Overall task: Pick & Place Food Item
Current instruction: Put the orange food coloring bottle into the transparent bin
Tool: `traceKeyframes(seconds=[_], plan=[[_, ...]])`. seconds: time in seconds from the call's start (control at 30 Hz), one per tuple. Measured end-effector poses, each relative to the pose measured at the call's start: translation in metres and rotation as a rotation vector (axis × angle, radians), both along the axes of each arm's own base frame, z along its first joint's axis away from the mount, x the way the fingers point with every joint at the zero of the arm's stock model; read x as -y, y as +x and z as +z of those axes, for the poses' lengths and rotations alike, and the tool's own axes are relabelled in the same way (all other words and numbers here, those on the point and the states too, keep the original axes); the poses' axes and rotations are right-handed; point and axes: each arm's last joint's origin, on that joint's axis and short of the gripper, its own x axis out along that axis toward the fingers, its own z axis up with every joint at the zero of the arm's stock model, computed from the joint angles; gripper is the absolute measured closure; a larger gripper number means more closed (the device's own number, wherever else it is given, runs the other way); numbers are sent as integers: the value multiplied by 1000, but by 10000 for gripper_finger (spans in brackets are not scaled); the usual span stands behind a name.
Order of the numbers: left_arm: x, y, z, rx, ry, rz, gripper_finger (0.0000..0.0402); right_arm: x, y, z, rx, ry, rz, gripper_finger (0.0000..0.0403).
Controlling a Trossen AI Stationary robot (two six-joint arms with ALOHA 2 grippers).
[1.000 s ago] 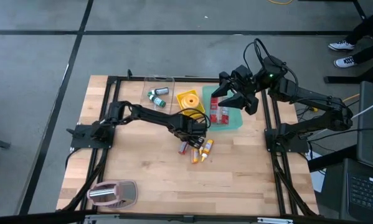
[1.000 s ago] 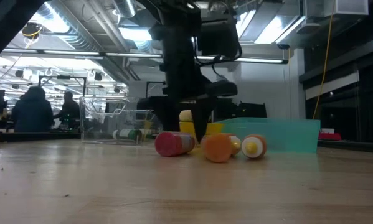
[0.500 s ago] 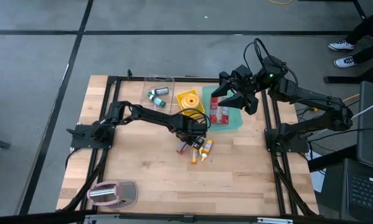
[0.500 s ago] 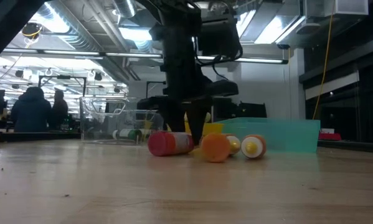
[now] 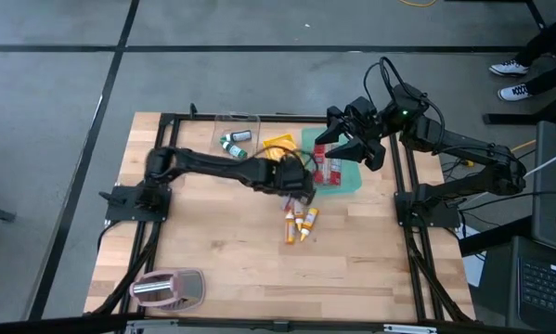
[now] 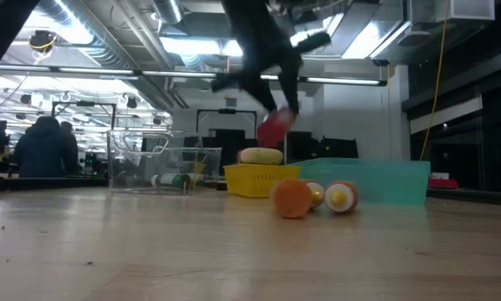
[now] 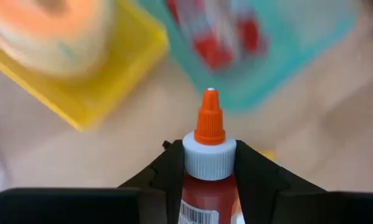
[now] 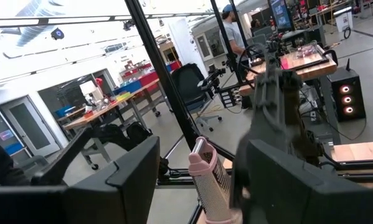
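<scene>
My left gripper (image 5: 297, 183) hangs above the table's middle, shut on a red sauce bottle (image 7: 209, 177) that has a white collar and an orange nozzle. In the low view the bottle (image 6: 273, 130) is in the air above the yellow basket (image 6: 263, 178). Three more bottles (image 5: 302, 223) lie on their sides on the wood in front of it. My right gripper (image 5: 352, 148) stands open and level, high over the teal tray (image 5: 349, 182), with nothing between its fingers. My left gripper pinches the red bottle by its shoulder (image 7: 208, 182), just under the white collar, between its two fingers (image 7: 167, 177). The fingers slant down from the table's left side. The bottle is lifted clear of the table, tilted, its orange nozzle (image 7: 210, 121) pointing on past the fingertips.
The yellow basket (image 5: 279, 147) holds a pale round food item. The teal tray holds red packets. A clear box (image 5: 237, 135) with small green bottles stands at the far left of these. A pink object (image 5: 169, 288) lies near the front left corner.
My left gripper has shut on the red bottle, shifting it a little along the table, then risen and tipped its fingers up. The bottle has gone from lying on the wood to hanging clear above the basket's height. The other three bottles stayed in place.
</scene>
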Motion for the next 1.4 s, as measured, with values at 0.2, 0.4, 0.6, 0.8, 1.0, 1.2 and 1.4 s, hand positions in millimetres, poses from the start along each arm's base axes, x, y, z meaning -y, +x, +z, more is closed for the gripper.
traceKeyframes(seconds=[0.2, 0.4, 0.6, 0.8, 1.0, 1.2, 1.4], plan=[[-9, -27, 44, 127, 206, 263, 295, 0, 0, 0, 0, 1, 1, 166], [-16, -60, 54, 262, 299, 589, 295, 0, 0, 0, -1, 2, 9, 166], [-21, -97, 29, 353, 269, 822, 295, -1, 0, 0, -3, 0, 36, 166], [-32, -129, 3, 452, 237, 1024, 295, -3, -1, 0, -7, -5, 89, 166], [-52, -138, 7, 500, 288, 1100, 295, -4, -2, 0, -21, 8, 137, 166], [-68, -153, 5, 343, 297, 1140, 295, -4, -2, 0, -22, 5, 161, 166], [-74, -158, 1, 242, 213, 1161, 295, -4, -2, -1, -26, 7, 165, 166]])
